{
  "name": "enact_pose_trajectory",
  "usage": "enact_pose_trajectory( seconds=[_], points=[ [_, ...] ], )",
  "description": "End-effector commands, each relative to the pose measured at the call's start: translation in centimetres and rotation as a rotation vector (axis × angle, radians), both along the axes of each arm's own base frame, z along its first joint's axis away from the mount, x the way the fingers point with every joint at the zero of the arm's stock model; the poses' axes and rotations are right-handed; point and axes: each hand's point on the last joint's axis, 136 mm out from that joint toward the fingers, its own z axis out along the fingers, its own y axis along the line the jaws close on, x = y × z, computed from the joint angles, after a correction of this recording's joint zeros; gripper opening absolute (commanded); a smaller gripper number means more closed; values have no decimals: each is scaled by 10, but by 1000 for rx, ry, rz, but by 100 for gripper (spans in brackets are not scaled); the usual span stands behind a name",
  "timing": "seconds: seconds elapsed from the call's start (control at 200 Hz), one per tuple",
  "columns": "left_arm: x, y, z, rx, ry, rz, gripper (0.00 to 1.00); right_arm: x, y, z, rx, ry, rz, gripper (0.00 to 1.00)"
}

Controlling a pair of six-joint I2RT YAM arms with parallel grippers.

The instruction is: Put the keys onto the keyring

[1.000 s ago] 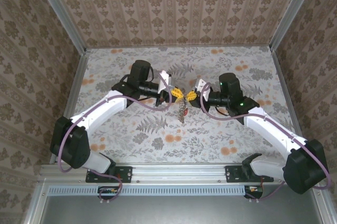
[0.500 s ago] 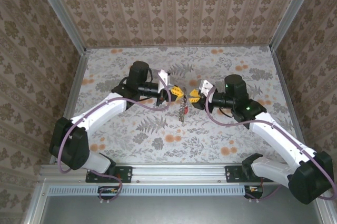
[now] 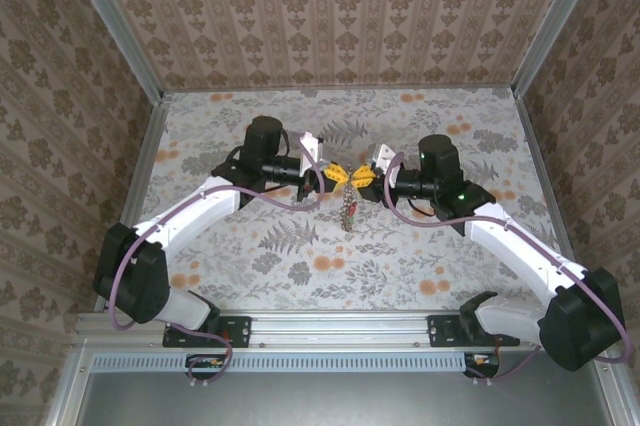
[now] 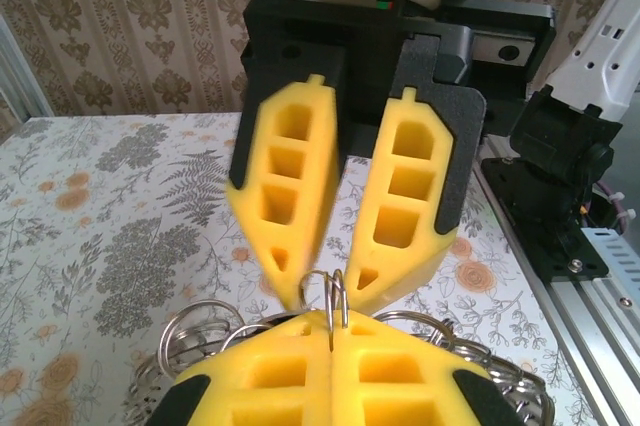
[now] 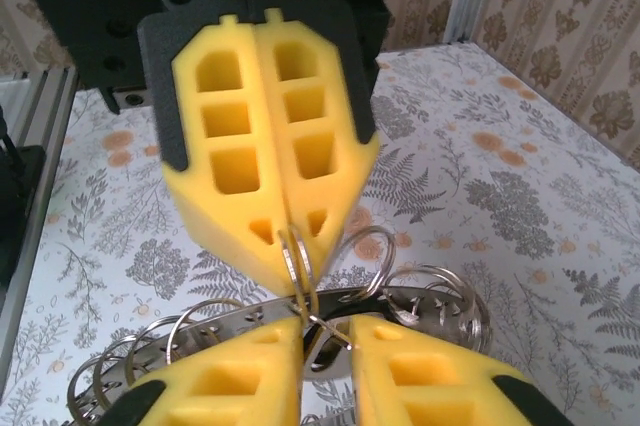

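L hand point(image 3: 340, 174) is closed tight, tips pinching one small wire loop point(image 4: 332, 298) of the keyring point(image 5: 410, 304). The keyring is held up above the worktop point(image 3: 420, 266) btwn both hands, mid-scene. R hand point(image 3: 358, 175) faces it tip to tip, its fingers point(image 4: 405, 196) a narrow gap apart w/ wire running btwn them. No firm grip shows, so I read it as slightly open. A bunch dangles below, reddish in top view, but the keys are too small to pick out there.

Step, as I judge it: working a key onto a loop while L holds steady. To do it well:
- Keep L clamped & motionless.
- R should take one loop or key only, not neighbours, since many loops crowd along the ring.
- Close R slowly, square to the wire, so it doesn't twist out.
- Small moves only: the tips nearly touch & the soft yellow tips could push the ring sideways.

Room: worktop is wide & open on all sides of the hands. Back wall point(image 3: 330, 16), side walls point(image 3: 60, 76) & near rail point(image 3: 340, 329) are well apart. Only tight spot is the gap btwn tips.
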Motion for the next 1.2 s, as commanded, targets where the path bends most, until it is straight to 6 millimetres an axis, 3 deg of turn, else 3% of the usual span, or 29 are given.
enact_pose_trajectory(
  seconds=[0.0,0.135,0.26,0.73,0.975,1.085,1.195],
  points=[
    [-10,2,26,-65,-50,-27,0,4,0,8,12,-14,-1,16],
    [-9,0,32,-101,-56,-19,0,2,-3,-11,-25,15,-14,9],
    [-12,-3,32,-114,-57,-26,0,1,2,-11,18,56,7,2],
    [-3,-11,30,-195,-54,34,0,10,11,-22,99,166,-14,7],
    [-5,-13,27,-205,-36,26,0,10,19,-17,107,218,10,15],
    [-4,-13,25,-193,-38,31,0,12,14,-13,94,181,-17,15],
    [-2,-12,19,-165,-43,45,0,13,9,-7,83,132,-47,3]
  ],
)
